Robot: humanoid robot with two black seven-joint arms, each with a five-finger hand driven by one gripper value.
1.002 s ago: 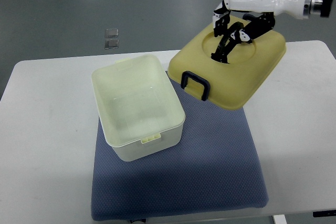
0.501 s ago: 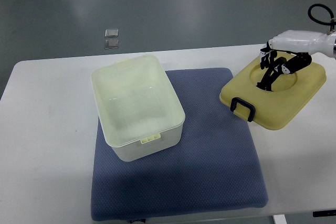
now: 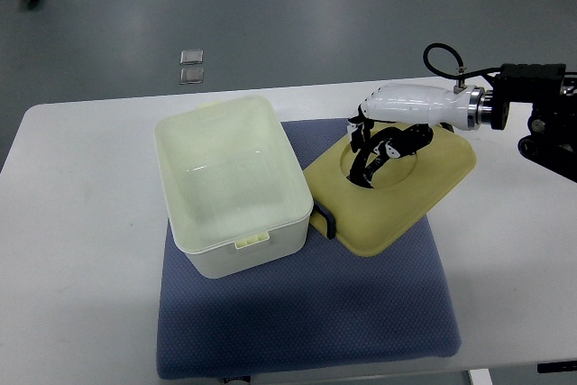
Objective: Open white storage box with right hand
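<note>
- The box (image 3: 234, 185) stands open on the left part of the blue mat (image 3: 306, 313), on the table (image 3: 81, 250).
- The lid (image 3: 397, 196) is held in the air just right of the box, its dark handle (image 3: 325, 221) near the box wall.
- My right hand (image 3: 383, 137) grasps the lid, fingers in its round recess.

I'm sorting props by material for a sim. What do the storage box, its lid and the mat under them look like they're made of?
Storage box: likely semi-translucent plastic, glossy, with light glinting off its inner walls. Lid: opaque yellowish plastic, smooth and moulded, with a dark handle, probably plastic too. Mat: blue-grey, matte, finely dotted texture, seemingly fabric or foam.
</note>
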